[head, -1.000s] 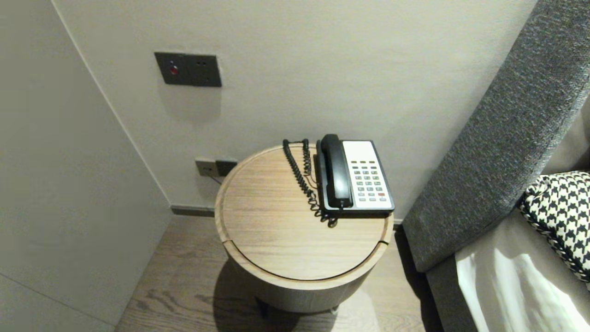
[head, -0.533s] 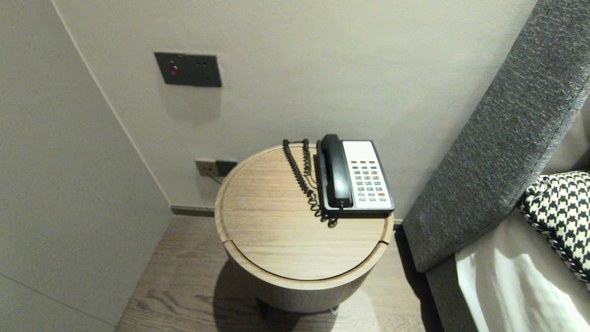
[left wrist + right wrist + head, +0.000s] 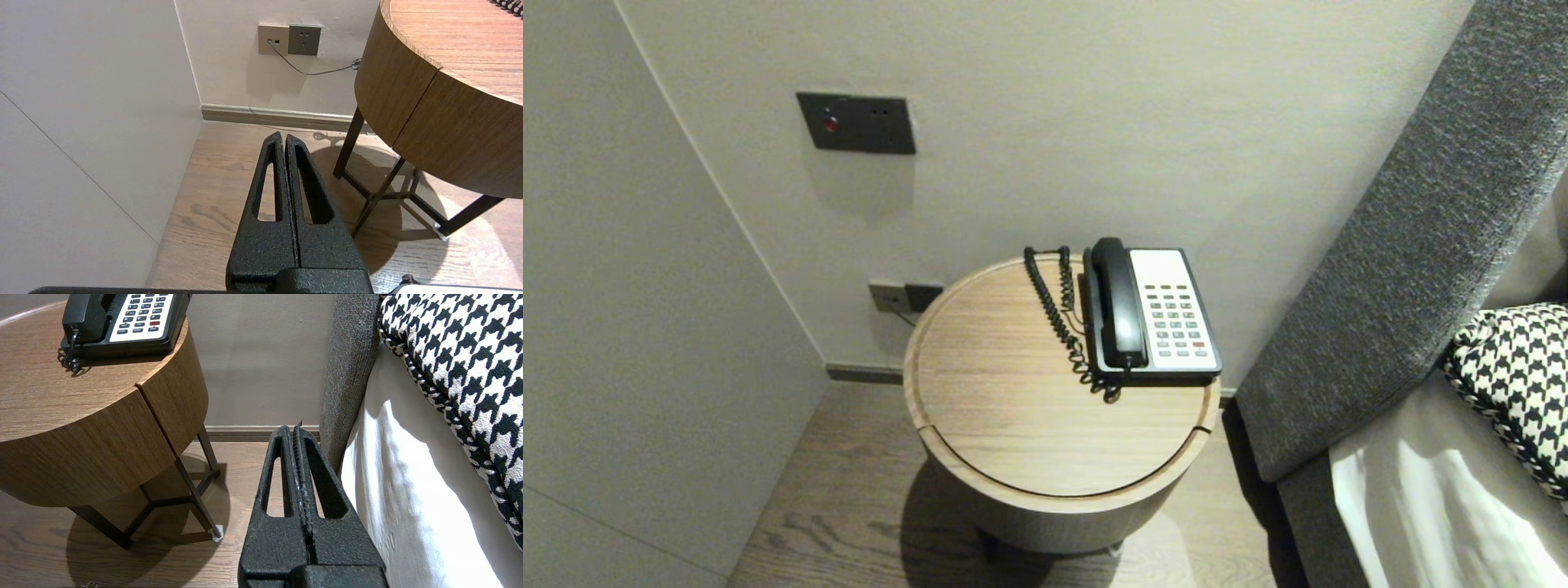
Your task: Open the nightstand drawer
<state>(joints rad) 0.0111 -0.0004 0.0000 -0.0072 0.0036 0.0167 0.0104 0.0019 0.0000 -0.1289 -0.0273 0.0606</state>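
1. Our left tool (image 3: 282, 136) hangs clenched, empty, beside the table (image 3: 412, 81).
2. Our right tool (image 3: 295, 428), clenched too, hangs between table and bed (image 3: 408, 498).
3. The telephone (image 3: 1152, 314) sits on the table's bedward side, presumably for reach.

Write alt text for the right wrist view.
The right gripper, shut and empty, hangs over a wooden floor. To one side stands a round side table bearing a desk telephone; to the other, a bed with a houndstooth pillow.
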